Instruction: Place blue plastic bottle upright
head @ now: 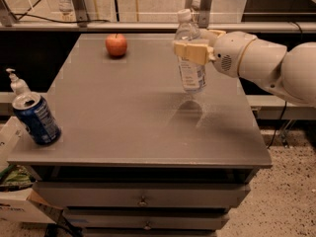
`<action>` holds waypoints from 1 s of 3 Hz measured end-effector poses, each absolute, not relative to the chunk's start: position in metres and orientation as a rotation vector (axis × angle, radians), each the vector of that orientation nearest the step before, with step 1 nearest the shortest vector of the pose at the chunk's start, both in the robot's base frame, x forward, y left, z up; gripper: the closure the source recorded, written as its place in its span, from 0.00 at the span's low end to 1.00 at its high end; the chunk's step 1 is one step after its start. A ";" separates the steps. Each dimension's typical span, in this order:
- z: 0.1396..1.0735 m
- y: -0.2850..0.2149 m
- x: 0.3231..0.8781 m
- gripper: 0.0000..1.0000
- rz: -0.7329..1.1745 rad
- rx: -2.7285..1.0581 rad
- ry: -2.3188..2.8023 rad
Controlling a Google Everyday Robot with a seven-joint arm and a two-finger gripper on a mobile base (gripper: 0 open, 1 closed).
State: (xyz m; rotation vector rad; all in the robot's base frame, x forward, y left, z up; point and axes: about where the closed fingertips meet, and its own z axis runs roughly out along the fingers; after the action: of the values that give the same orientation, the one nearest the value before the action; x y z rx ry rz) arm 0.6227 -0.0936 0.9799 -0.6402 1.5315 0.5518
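The blue plastic bottle point(189, 58) is clear with a white cap and a pale label. It hangs upright, slightly tilted, just above the right back part of the grey table point(123, 127). My gripper point(191, 50) reaches in from the right on a white arm and is shut on the bottle's upper body, its tan fingers point(186, 52) clamped across it. The bottle's shadow lies on the table just below it.
A red apple point(116, 44) sits at the back of the table. A dark blue drink can point(36, 118) stands at the front left edge, with a white pump-top bottle point(16, 82) behind it. Drawers are below the tabletop.
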 end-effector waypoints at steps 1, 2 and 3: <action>0.977 -0.079 0.622 1.00 0.486 -0.775 1.457; 0.968 -0.081 0.626 1.00 0.478 -0.817 1.411; 0.966 -0.087 0.630 1.00 0.521 -0.791 1.368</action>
State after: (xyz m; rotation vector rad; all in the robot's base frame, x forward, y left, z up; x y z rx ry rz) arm 0.6299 -0.0867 0.9658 -0.7912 1.3676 0.5209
